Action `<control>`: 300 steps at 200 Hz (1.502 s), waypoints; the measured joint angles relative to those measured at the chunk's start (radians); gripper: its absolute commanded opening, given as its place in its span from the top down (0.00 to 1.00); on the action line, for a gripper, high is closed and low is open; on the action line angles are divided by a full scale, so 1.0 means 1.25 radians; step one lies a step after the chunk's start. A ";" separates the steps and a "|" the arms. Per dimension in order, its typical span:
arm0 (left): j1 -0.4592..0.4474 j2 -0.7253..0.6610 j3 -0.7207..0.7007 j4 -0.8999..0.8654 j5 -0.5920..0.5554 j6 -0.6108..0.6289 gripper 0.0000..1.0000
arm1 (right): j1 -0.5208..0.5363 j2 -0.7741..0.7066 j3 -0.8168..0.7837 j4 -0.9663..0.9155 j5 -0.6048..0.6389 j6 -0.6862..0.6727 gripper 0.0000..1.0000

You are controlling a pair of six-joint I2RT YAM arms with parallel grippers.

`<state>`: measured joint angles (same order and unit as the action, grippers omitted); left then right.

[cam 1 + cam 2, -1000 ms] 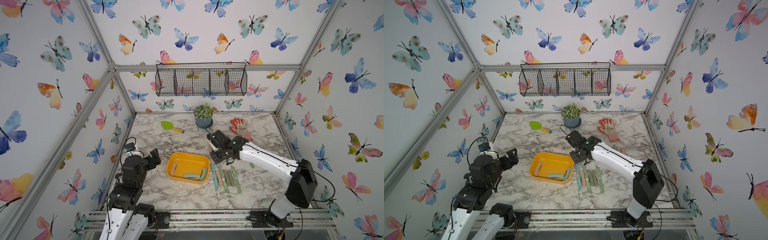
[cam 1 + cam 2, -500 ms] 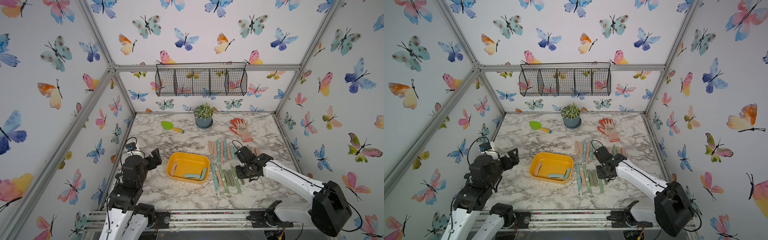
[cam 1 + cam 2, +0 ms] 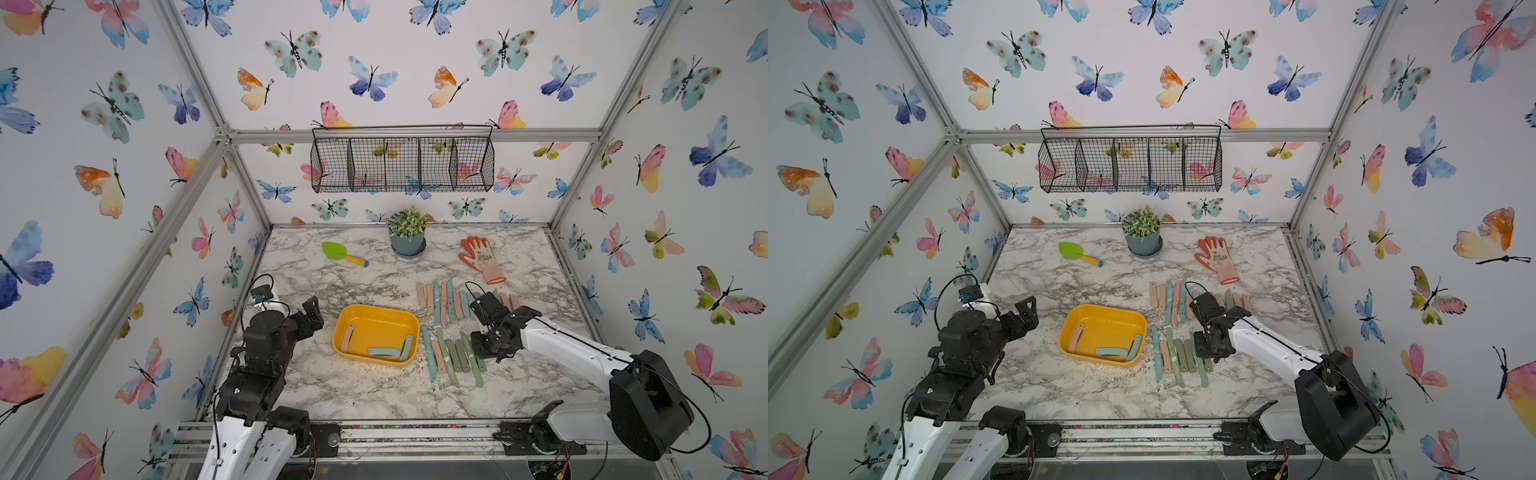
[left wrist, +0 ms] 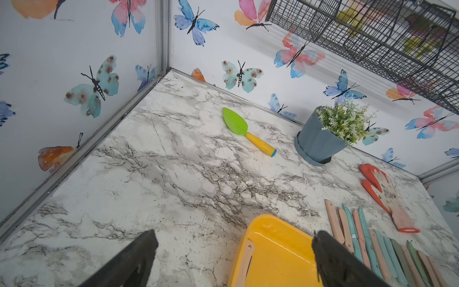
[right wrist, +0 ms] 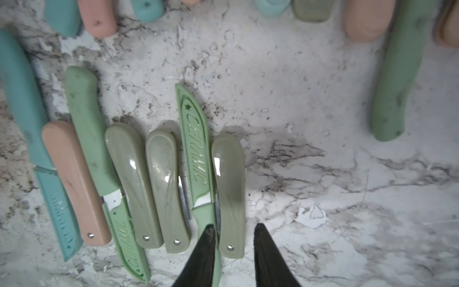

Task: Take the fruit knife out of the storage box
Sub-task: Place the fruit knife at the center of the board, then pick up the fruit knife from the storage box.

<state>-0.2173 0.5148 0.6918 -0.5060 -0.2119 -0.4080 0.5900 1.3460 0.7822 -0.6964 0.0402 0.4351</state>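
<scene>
Left arm: the left arm is folded at the left edge of the bench, its wrist raised and pointing towards the far wall.
Left jaws: spread wide with nothing between them. The left wrist view shows only their two dark tips.
Storage box: the storage box sits on the bench between the arms. The left wrist view cuts off its near part.
Inside it: three folded fruit knives, with a pink knife by the left wall and two teal-green knives in the near right corner.
Near row: the near row of knives lies flat, just right of the box.
Right arm: the right arm reaches in low, its wrist bent down over that row's right end. It covers part of the far row.
Right jaws: hidden in both top views. In the right wrist view they stand slightly apart, straddling the rivet end of a grey-green folded knife that lies on the bench. A gap shows beside it, so nothing is gripped.
Writing: "CERAMIC" on the green sheath alongside. The teal sheath has lettering too blurred to read.
</scene>
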 measured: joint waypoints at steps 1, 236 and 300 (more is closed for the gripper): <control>0.000 0.000 0.000 0.000 0.000 0.000 0.02 | 0.001 -0.001 0.002 0.002 -0.005 -0.004 0.69; 0.011 0.002 0.000 -0.024 -0.107 -0.037 0.02 | 0.374 0.695 0.807 -0.025 -0.204 -0.596 0.36; 0.011 0.002 0.000 -0.024 -0.107 -0.037 0.02 | 0.396 0.751 0.836 -0.074 -0.188 -0.620 0.36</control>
<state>-0.2039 0.5179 0.6918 -0.5365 -0.3454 -0.4541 1.0843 2.2848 1.8267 -0.7891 -0.1944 -0.3397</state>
